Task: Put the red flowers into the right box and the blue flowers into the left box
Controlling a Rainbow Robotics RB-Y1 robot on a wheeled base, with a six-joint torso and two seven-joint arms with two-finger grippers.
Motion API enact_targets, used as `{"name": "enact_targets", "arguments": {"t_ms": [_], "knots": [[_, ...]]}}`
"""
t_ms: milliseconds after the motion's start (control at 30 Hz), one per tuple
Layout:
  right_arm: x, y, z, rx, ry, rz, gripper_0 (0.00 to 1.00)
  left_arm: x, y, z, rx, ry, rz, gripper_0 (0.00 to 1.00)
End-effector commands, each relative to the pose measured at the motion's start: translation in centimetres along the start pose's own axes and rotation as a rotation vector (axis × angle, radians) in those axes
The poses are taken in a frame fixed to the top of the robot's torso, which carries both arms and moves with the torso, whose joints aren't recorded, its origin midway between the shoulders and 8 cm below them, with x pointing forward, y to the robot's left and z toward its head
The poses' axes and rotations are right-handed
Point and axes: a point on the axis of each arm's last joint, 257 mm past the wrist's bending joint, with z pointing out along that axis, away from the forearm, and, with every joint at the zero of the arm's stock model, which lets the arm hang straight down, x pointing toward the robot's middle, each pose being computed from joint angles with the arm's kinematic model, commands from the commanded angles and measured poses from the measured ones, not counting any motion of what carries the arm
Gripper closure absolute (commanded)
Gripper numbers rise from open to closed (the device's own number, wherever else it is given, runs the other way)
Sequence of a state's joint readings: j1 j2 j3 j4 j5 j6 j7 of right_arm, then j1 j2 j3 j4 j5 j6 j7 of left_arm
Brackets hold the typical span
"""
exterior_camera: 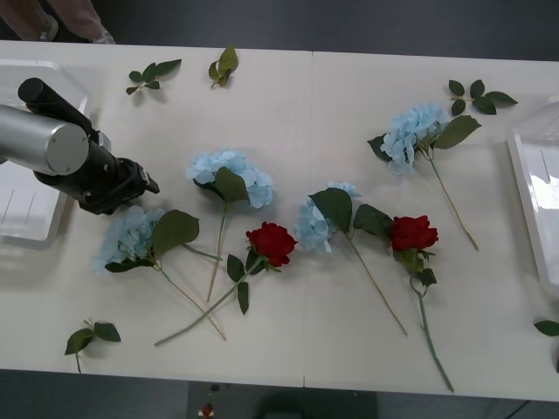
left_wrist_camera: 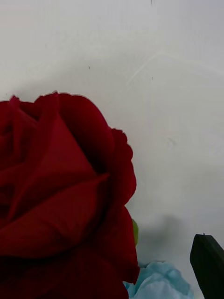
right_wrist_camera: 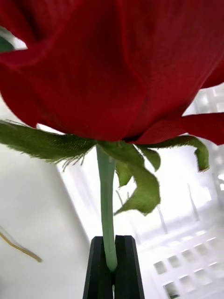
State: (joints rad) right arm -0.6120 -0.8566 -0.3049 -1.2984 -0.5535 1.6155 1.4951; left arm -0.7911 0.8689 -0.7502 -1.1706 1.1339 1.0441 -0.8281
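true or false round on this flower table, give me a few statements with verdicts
1. Four pale sky-blue fluffy flowers lie on the white table. True.
2. The right gripper is shut on a deep-red rose's green stem. True.
3. Three red roses lie on the table in the front view. False: two do.
4. The left gripper hangs over the right-hand white plastic tray. False: it is beside the left-hand white plastic tray, near the leftmost blue flower.
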Motion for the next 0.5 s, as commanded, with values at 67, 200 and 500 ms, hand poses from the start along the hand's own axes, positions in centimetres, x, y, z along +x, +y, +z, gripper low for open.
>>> {"name": "enact_targets", "arguments": {"t_ms": [67, 200, 500], "knots": [[-2.8, -4.0, -2.2, 0.045, -0.070, -0.087, 1.00, -1.8, -0.4, -1.2, -0.035, -0.041, 0.087, 0.00], [-3.6, -6.4, -1.7, 0.064, -0.099, -0.124, 1.00, -1.7, 0.0, -0.9, -0.072, -0.046, 0.135, 0.00], [-4.1, -9.5, 2.1, 0.089, -0.156, -0.153, 1.00, -1.7, 0.5, -0.7, -0.101, -0.053, 0.175, 0.15]]}}
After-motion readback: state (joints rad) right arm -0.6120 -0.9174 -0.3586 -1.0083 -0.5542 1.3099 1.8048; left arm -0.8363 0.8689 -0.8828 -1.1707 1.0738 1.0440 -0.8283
